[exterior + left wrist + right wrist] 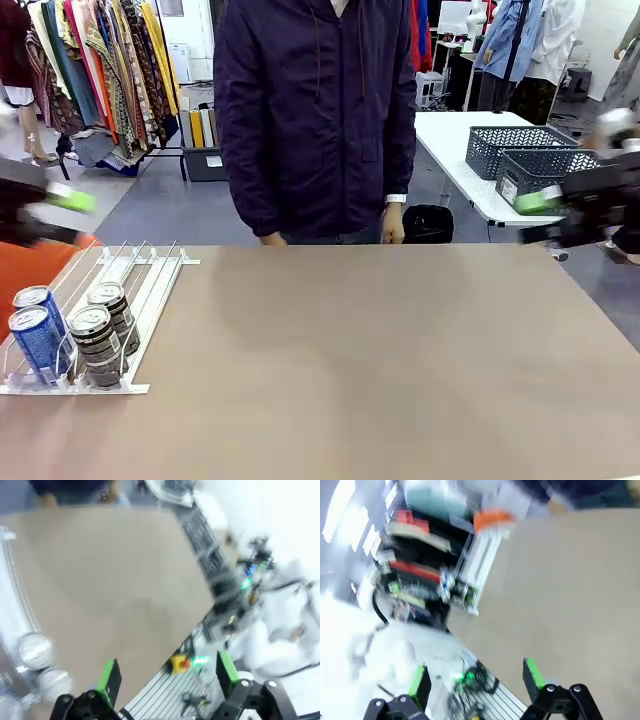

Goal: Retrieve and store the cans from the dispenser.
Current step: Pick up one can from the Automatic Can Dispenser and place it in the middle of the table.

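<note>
Two blue slim drink cans (38,335) and two black-and-grey slim drink cans (98,345) are standing at the low near end of the white-and-clear plastic railed dispenser (150,275), at the left of the tan table (380,360). The left jaws and the right jaws are gaping wide, holding nothing. The cans are crowding together, so a jaw descending between them is likely risking toppling a neighbour.

Bright, even indoor light; wrist views badly blurred.
Front view: table (400,350) sharp, left gripper (62,210) and right gripper (545,212) smeared at the sides; white glare at lower left of right wrist view.
</note>
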Tool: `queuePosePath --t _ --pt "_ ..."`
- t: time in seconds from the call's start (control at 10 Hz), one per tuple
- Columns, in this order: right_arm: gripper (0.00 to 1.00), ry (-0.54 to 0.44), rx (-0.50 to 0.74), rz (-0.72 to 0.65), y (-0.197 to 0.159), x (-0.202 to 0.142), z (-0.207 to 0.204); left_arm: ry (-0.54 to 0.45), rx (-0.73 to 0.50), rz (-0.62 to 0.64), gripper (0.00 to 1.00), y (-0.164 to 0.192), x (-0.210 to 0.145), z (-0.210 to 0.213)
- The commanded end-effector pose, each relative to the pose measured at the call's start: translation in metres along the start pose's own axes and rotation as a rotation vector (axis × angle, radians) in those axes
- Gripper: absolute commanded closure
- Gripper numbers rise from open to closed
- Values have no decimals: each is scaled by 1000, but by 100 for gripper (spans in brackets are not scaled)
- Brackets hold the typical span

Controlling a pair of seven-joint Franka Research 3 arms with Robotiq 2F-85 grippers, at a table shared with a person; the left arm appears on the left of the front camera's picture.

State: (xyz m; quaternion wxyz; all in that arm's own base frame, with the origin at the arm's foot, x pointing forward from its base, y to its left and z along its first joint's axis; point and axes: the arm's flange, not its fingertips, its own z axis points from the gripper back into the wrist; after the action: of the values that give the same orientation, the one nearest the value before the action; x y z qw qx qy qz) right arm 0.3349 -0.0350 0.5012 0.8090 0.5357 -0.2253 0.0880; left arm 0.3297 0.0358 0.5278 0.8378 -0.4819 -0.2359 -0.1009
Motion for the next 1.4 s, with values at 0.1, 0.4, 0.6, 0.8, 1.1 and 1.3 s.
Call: queuePosePath --t 0.1,0.4,0.6,0.8,1.1,1.3 --pt "0 -330 49 -127 -64 -53 75 -350 -72 201 0 83 -79 83" --pt "0 -553 72 -231 -98 -95 115 -569 -98 345 0 127 -127 119" --pt "0 -560 12 -209 -104 -94 106 -535 -58 362 0 135 -97 168" --pt "0 -552 43 -279 -119 -59 169 -535 -58 362 0 135 -97 168" --pt "0 -552 43 -279 -119 -59 169 -535 -58 362 0 135 -97 168" --pt "0 -552 43 -279 -119 -59 169 -535 -58 362 0 135 -97 168"
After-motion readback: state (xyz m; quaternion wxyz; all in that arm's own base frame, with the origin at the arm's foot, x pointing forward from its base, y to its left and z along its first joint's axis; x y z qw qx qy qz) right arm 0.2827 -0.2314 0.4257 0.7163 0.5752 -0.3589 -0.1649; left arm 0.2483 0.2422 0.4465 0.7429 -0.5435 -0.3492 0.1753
